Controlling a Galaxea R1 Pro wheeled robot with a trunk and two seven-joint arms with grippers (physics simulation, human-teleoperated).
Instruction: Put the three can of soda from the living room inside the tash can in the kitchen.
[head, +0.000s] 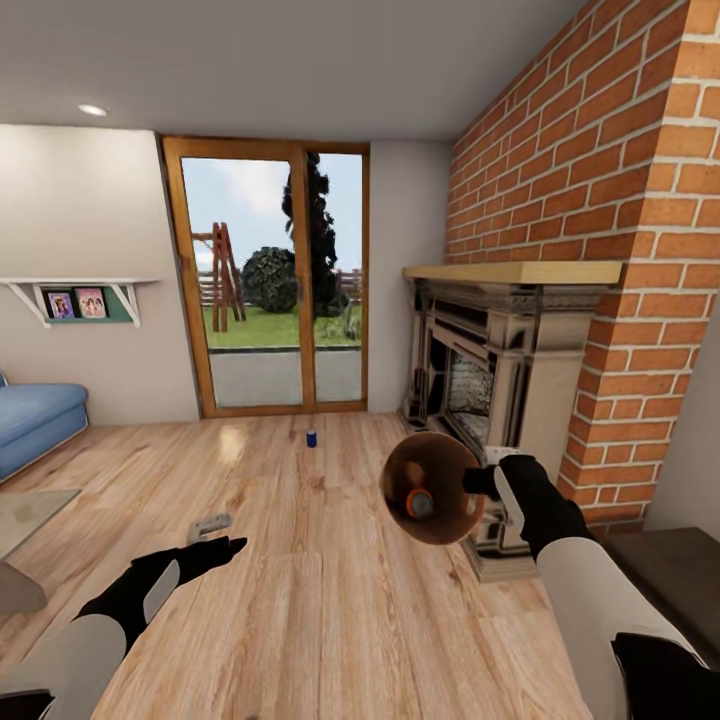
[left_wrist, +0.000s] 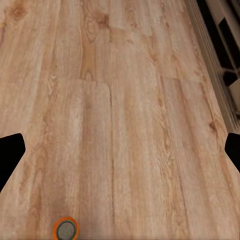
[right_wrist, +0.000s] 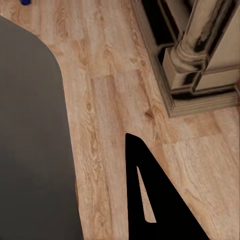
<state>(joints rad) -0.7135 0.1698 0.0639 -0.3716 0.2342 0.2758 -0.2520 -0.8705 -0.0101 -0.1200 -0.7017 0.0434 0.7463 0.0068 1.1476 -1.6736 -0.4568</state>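
We are in the living room, and our right gripper (head: 478, 482) is clamped on the rim of the trash can (head: 432, 487), which we hold out in front of us on its side. Its long axis runs roughly level, and the open mouth faces back toward us, showing the glossy brown inside. An orange can (head: 419, 502) already lies in it, silvery top toward us.

The blue can (head: 311, 438) stands upright on the wood floor (head: 330, 600), well ahead of both grippers, nearer the glass doors (head: 268, 275).

Our left gripper (head: 222, 545) is spread wide and holds nothing. In its wrist view another orange-rimmed can (left_wrist: 66, 229) stands on the floor close beneath it, seen end-on (so upright, long axis vertical).

The main risk, as we judge it, is the tipped bin: with the mouth level or lower, the orange can could roll out when we move. The rim hold is also off-centre, so the bin could swing or slip. A hurried reach could knock the floor cans over and send them rolling.
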